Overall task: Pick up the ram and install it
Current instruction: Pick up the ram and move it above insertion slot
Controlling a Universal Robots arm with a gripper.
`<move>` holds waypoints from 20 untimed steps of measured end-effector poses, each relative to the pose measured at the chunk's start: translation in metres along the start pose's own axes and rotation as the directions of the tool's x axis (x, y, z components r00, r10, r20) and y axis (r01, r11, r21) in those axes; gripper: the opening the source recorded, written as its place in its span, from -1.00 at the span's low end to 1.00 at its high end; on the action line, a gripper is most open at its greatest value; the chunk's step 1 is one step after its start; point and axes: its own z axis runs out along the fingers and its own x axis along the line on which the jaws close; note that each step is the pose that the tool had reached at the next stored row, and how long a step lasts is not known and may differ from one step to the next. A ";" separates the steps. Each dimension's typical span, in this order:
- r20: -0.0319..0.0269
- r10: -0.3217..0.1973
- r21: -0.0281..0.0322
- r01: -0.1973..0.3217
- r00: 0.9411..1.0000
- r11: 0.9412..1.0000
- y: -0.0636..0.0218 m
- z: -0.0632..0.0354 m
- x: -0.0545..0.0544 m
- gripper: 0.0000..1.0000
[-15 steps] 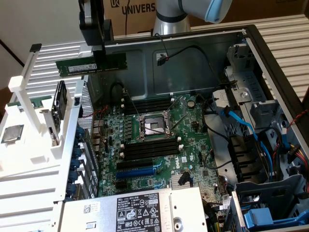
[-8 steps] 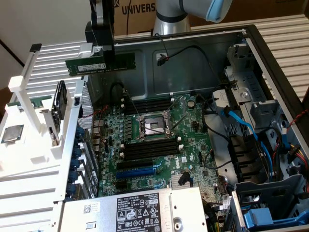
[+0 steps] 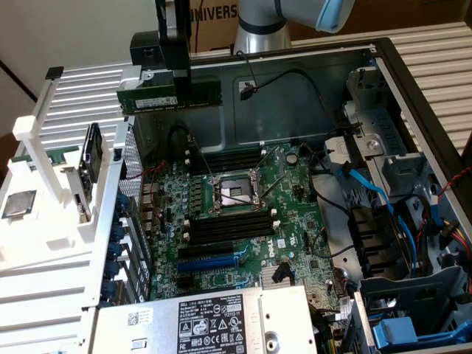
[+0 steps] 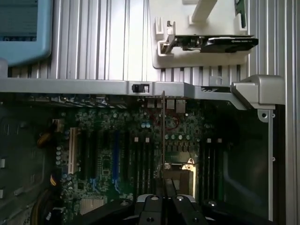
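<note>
The power supply (image 3: 206, 321) is seen nearest in the exterior view. Behind it the motherboard (image 3: 243, 214) lies open inside the case (image 3: 280, 110), with free room above it. Farther back, the ram (image 3: 168, 96) is held level in the air. It is clamped at its upper edge by the nearly closed gripper (image 3: 177, 77), close to the case wall on the exterior view's left.

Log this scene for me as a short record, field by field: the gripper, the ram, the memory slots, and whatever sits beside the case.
gripper: gripper shut on the ram
ram: held level in the air over the open case, not in any slot
memory slots: black memory slots on the motherboard look empty
beside the case: white rack at the exterior view's left, with a silver processor chip on it
</note>
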 end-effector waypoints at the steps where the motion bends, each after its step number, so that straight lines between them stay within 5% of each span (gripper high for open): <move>1: 0.000 0.000 0.000 0.000 1.000 1.000 -0.0045 0.0001 0.000 -0.76; 8: 0.001 0.004 0.000 -0.004 1.000 1.000 -0.0311 0.0058 -0.001 -0.76; 20: 0.008 0.032 0.001 -0.032 0.999 0.999 -0.0356 0.0172 0.001 -0.76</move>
